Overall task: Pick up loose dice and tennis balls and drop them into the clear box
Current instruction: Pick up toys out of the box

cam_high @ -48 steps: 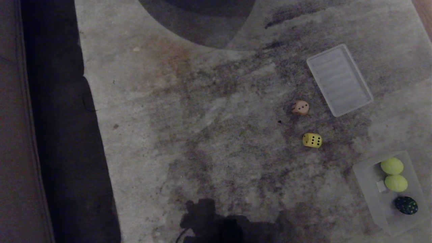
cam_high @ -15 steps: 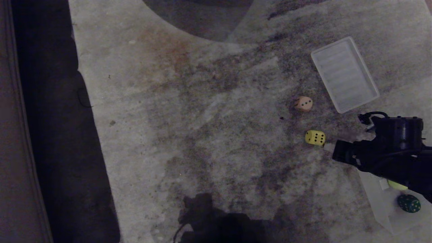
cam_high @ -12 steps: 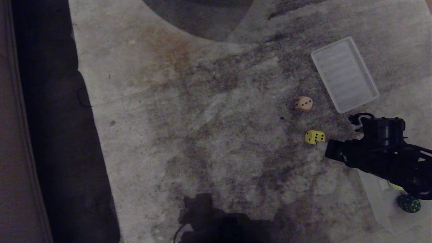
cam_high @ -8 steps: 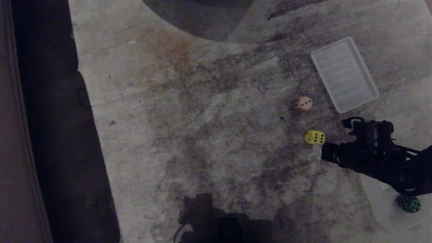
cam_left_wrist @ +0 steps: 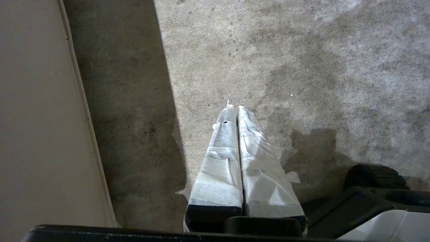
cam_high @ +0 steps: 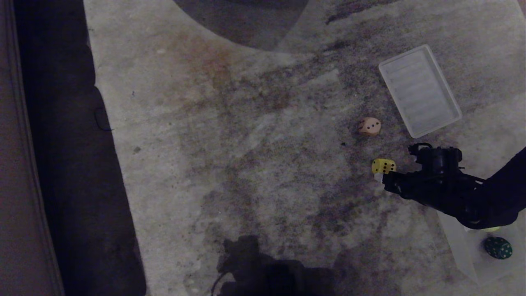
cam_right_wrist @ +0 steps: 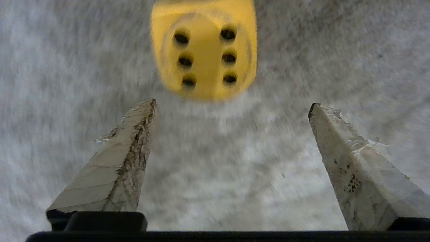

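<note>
The floor is a pale grey rug [cam_high: 254, 135] mottled with dark smudges and a rusty stain, with a dark curved patch at its far edge. Along the robot's left side runs a dark strip of bare floor, then a pale flat panel [cam_left_wrist: 37, 111] with a seam line.

Counted in the head view: three dice, one box, one lid. The yellow die [cam_high: 383, 165] lies loose on the rug. A pinkish-tan die [cam_high: 370, 126] sits just beyond the yellow die, well apart from it. A ribbed clear lid [cam_high: 419, 90] lies flat, farther off and to the right of the yellow die. The clear box [cam_high: 460, 246] is nearer the robot and right of the yellow die, partly hidden by the arm; inside it a dark green die [cam_high: 497, 247] shows, plus a sliver of one tennis ball [cam_high: 491, 229] under the arm.

The right gripper [cam_high: 380, 177] reaches in from the right, its tip just beside the yellow die. The right wrist view shows what the head view cannot — the two taped fingers [cam_right_wrist: 117, 168] spread wide, with the yellow die [cam_right_wrist: 204, 50] just ahead of the gap, six pips facing the camera, not yet between them.

Only the left wrist view shows the left gripper [cam_left_wrist: 234, 108] — fingers pressed together, holding nothing, over the rug's edge beside the dark strip.
</note>
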You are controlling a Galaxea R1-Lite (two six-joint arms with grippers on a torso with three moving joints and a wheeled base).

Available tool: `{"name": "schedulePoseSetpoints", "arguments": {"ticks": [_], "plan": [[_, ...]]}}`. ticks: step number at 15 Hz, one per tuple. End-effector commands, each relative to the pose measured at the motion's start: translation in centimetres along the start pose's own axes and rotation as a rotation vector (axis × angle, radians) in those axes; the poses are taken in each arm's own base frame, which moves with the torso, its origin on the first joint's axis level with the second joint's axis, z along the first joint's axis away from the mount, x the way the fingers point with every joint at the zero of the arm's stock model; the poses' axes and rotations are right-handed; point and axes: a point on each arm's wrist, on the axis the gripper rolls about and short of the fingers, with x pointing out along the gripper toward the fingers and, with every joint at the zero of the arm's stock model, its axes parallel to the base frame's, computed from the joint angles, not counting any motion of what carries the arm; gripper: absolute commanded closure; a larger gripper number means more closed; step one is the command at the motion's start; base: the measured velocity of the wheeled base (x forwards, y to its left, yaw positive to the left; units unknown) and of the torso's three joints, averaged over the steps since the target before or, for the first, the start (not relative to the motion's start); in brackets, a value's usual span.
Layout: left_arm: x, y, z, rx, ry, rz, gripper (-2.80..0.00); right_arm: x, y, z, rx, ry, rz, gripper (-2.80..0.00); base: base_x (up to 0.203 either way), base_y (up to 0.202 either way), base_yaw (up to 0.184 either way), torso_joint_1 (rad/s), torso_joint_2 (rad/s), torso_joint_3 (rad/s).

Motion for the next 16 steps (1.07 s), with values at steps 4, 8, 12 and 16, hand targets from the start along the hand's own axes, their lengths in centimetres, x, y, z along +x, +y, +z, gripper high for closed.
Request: {"name": "schedulePoseSetpoints", "arguments": {"ticks": [4, 8, 12, 16], "plan": [[0.0, 0.0, 0.0, 0.0, 0.001, 0.001, 0.0, 3.1, 0.3, -0.1, 0.042, -0.018, 0.0, -2.8, 0.0, 0.0, 0.0, 0.0, 0.0, 0.0], [0.0, 0.0, 0.0, 0.0, 0.001, 0.001, 0.0, 4.1, 0.5, 0.8, 0.054, -0.073, 0.015, -2.8, 0.0, 0.0, 0.0, 0.0, 0.0, 0.0], [0.0, 0.0, 0.0, 0.0, 0.001, 0.001, 0.0, 4.3, 0.5, 1.0, 0.051, -0.111, 0.02, 0.0, 0.0, 0.0, 0.0, 0.0, 0.0, 0.0], [0.0, 0.0, 0.0, 0.0, 0.001, 0.001, 0.0, 2.5, 0.5, 1.9, 0.053, -0.131, 0.001, 0.0, 0.0, 0.0, 0.0, 0.0, 0.0, 0.0]]}}
